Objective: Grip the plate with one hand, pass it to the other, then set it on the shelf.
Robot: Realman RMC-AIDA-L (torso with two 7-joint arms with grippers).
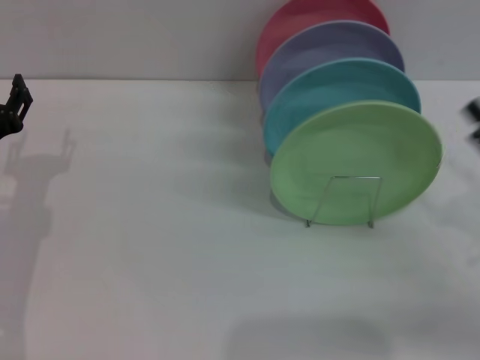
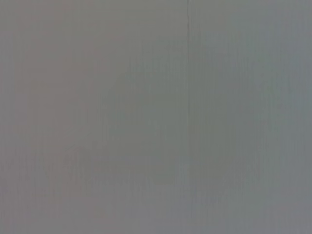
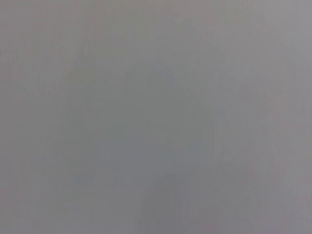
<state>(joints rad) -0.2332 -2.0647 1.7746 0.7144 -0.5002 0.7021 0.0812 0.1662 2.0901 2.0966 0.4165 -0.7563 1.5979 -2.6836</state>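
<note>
The light green plate (image 1: 356,161) stands on edge in the front slot of the silver wire rack (image 1: 343,201), right of the table's middle in the head view. Its face leans toward me, and the rack's front loop crosses its lower part. My left gripper (image 1: 13,105) is at the far left edge of the head view, well away from the plate. My right gripper (image 1: 474,120) barely shows at the far right edge. Neither touches the plate. Both wrist views show only plain grey surface.
Behind the green plate stand a turquoise-blue plate (image 1: 337,90), a lavender plate (image 1: 330,52) and a pink-red plate (image 1: 300,22) in the same rack. The white table (image 1: 150,225) spreads to the left and front, with a wall behind.
</note>
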